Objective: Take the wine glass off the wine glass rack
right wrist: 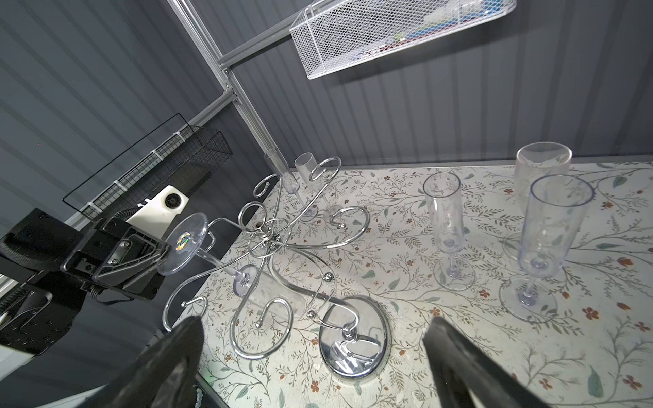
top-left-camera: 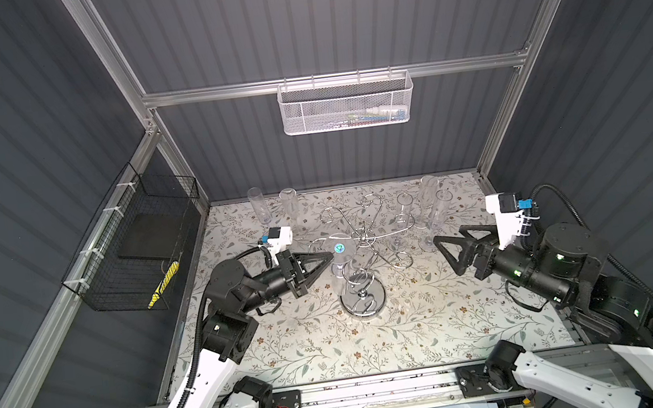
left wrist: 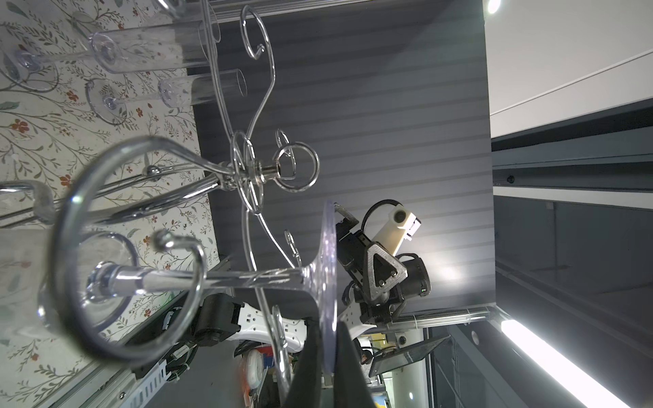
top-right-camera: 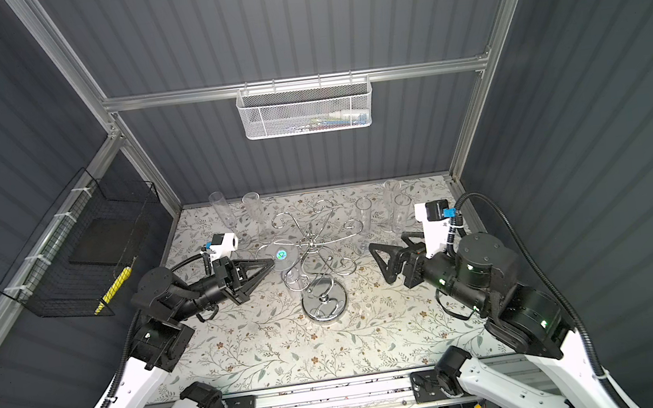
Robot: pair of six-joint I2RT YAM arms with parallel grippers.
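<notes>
Top view, floral table (top-left-camera: pixel 333 351), wine glass rack (top-left-camera: pixel 354 305), grey ribbed walls (top-left-camera: pixel 316 17)

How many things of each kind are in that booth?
Clear stemmed flute glasses standing upright: 5
Clear hanging wine glass, foot pinched in the left gripper: 1
Shiny chrome wire wine glass rack: 1
White mesh basket: 1
Black wire basket: 1
Black grippers, counting the open right gripper: 2
Total: 11
</notes>
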